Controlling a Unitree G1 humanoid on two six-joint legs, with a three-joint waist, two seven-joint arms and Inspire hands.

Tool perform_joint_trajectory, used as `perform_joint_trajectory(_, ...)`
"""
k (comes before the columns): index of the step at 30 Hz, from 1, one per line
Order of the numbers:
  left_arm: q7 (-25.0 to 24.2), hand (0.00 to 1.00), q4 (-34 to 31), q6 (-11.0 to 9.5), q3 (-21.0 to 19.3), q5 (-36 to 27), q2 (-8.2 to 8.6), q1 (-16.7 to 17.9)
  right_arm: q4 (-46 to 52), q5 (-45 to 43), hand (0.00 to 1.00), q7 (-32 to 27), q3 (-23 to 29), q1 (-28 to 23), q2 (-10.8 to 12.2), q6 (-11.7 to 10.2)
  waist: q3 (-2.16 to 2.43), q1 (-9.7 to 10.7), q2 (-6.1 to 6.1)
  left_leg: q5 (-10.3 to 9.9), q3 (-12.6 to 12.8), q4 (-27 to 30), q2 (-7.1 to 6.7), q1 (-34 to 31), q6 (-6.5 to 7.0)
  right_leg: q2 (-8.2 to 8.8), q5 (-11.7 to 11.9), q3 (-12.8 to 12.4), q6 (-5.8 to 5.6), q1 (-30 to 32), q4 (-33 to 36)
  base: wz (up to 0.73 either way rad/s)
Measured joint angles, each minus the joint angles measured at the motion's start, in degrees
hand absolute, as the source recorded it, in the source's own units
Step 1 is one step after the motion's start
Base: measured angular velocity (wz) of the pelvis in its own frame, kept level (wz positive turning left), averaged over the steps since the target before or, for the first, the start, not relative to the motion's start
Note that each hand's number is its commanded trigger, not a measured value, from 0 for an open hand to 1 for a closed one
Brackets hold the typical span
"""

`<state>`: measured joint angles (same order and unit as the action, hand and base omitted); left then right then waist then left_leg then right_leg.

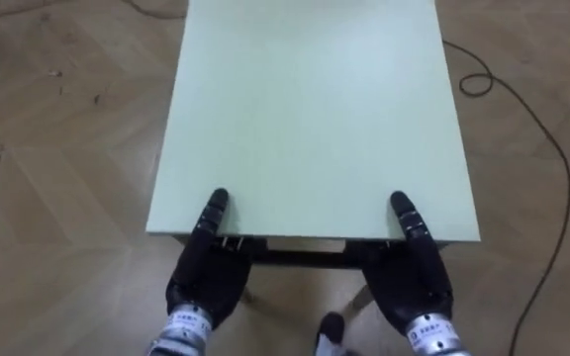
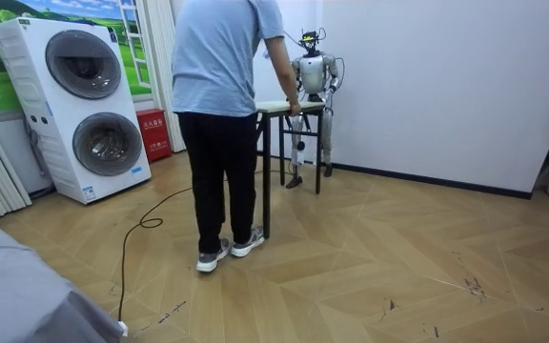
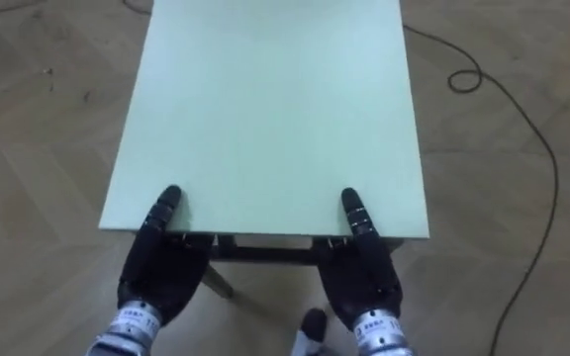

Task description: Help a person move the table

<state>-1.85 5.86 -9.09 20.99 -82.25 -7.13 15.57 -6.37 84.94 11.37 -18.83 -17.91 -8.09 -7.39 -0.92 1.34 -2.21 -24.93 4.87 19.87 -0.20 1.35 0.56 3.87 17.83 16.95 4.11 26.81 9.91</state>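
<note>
stage: near edge of table (image 1: pixel 315 109) taken by left hand (image 1: pixel 206 275) and right hand (image 1: pixel 416 279) | closure hidden under the top, cannot be told | far end held by person (image 2: pixel 219 95) | carry judged not yet completed

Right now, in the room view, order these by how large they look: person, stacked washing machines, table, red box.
1. person, nearest the camera, so its lead is unsure
2. stacked washing machines
3. table, partly hidden
4. red box
</note>
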Motion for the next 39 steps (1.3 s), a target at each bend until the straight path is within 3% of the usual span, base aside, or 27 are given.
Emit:
perform_joint_trajectory(1, 0.0, 1.00, 0.1, 0.1, 0.0, -0.2, 0.03, 0.6, -0.8, 0.0, 1.00, 0.0, 0.1, 0.3, -0.1, 0.5, -0.08, 0.1, 0.16, 0.7, 1.2, 0.5, -0.56, -0.9, 1.15, 0.54, 4.0, -3.4, -5.23, 0.0, -1.8, -0.11)
perform_joint_trajectory(2, 0.0, 1.00, 0.2, 0.1, 0.0, -0.2, 0.13, 1.2, -1.1, -0.2, 1.00, 0.1, 0.5, 0.3, -0.2, 1.0, -0.38, 0.2, 0.15, 1.1, 3.9, 1.3, -0.14, -1.5, 1.57, 1.16, 3.2, -5.3, -6.76, 0.0, 0.4, 0.00)
perform_joint_trajectory(3, 0.1, 1.00, 0.4, 0.3, 0.0, -0.2, 0.23, 1.3, -1.2, -0.3, 1.00, 0.1, 0.6, -0.2, -0.3, 1.2, -0.49, 0.4, 0.00, 1.4, 5.2, 1.5, 0.58, -1.5, 1.37, 1.51, -1.7, -5.4, -6.60, 0.0, 4.7, 0.36)
perform_joint_trajectory(4, 0.1, 1.00, 0.5, 0.4, 0.4, 0.0, -0.04, 1.4, -1.2, 0.1, 1.00, 0.8, 0.7, -1.4, -0.1, 1.2, -0.53, 1.0, 0.08, 2.6, 6.7, 1.1, 1.71, -1.9, 0.95, 2.74, -11.4, -5.2, -4.52, -0.5, 13.0, 0.70)
perform_joint_trajectory(5, 0.1, 1.00, 0.5, 0.4, 0.8, 0.7, -0.29, 1.4, -1.2, 0.8, 1.00, 1.3, 0.7, -1.9, -0.2, 1.2, -0.46, 2.0, 0.35, 4.1, 8.1, 0.1, 2.53, -2.3, 0.28, 4.69, -19.2, -5.2, -4.25, -1.7, 20.4, 0.79)
perform_joint_trajectory(6, 0.1, 1.00, 0.5, 0.4, 0.9, 1.0, -0.19, 1.3, -1.2, 1.2, 1.00, 1.4, 0.8, -2.1, -0.3, 1.1, -0.45, 2.5, 0.35, 4.6, 8.8, -0.3, 2.92, -2.4, -0.07, 5.65, -22.3, -5.3, -4.47, -2.6, 23.8, 0.72)
perform_joint_trajectory(7, 0.1, 1.00, 0.5, 0.4, 0.9, 1.6, 0.07, 1.4, -1.0, 1.6, 1.00, 1.5, 0.7, -2.3, -0.4, 0.8, -0.42, 2.8, 0.42, 5.2, 9.8, -0.5, 3.40, -2.5, -0.61, 6.87, -26.6, -6.1, -5.80, -5.3, 27.5, 0.30)
perform_joint_trajectory(8, 0.1, 1.00, 0.3, 0.4, 0.8, 1.6, -0.15, 1.4, -1.0, 2.1, 1.00, 1.4, 0.2, -2.2, -0.4, 0.4, -0.43, 2.1, 1.07, 5.6, 10.1, -0.1, 2.96, -2.6, -1.02, 6.18, -28.2, -7.4, -7.04, -7.0, 25.7, 0.05)
perform_joint_trajectory(9, 0.1, 1.00, 0.2, 0.4, 0.8, 1.7, -0.13, 1.4, -1.0, 2.3, 1.00, 1.4, -0.1, -2.0, -0.5, 0.2, -0.41, 1.4, 1.19, 5.6, 10.0, 0.0, 2.46, -2.7, -1.16, 5.53, -28.4, -7.5, -6.89, -7.4, 24.2, -0.44)
perform_joint_trajectory(11, 0.1, 1.00, 0.1, 0.3, 0.5, 2.1, 0.07, 1.5, -0.9, 2.7, 1.00, 1.2, -1.2, -1.3, -0.8, -0.4, -0.31, -1.5, 0.70, 6.1, 9.4, -0.9, 2.64, -3.1, -0.91, 3.15, -25.9, -7.5, -4.86, -8.6, 17.6, -0.63)
perform_joint_trajectory(14, 0.1, 1.00, -0.2, 0.2, 0.3, 2.0, -0.66, 1.6, -0.9, 2.7, 1.00, 0.8, -1.8, -1.4, -0.8, -1.2, -0.29, -1.8, 0.91, 7.7, 9.0, -3.2, 3.37, -2.3, -0.73, 1.18, -22.0, -7.5, -5.01, -11.8, 10.6, -0.08)
perform_joint_trajectory(19, 0.1, 1.00, -2.0, 0.0, -0.4, 2.8, -0.86, 3.5, -0.6, 2.4, 1.00, 0.8, -2.8, -1.4, -0.9, -1.6, -0.11, -1.8, 1.42, 8.5, 9.4, -4.7, 3.59, -2.0, -0.30, 0.19, -18.9, -7.5, -5.31, -13.8, 5.1, -0.07)
perform_joint_trajectory(26, -1.0, 1.00, -3.2, -0.3, -0.8, 3.1, -0.81, 6.6, -0.6, 1.1, 1.00, 1.1, -3.7, -1.2, -1.5, -1.9, -0.08, -2.1, 1.75, 8.6, 8.8, -6.3, 3.69, -1.4, -0.23, -0.09, -18.7, -6.7, -5.45, -14.7, 3.6, 0.04)
perform_joint_trajectory(39, -2.1, 1.00, -4.4, -0.3, -1.4, 3.1, -1.45, 7.6, -0.4, 0.3, 1.00, 1.3, -4.0, 0.1, -1.5, -1.7, -0.13, -4.4, 1.68, 8.8, 6.9, -6.7, 3.89, -0.8, 0.03, 0.13, -18.7, -3.8, -5.48, -16.4, 2.1, 0.08)
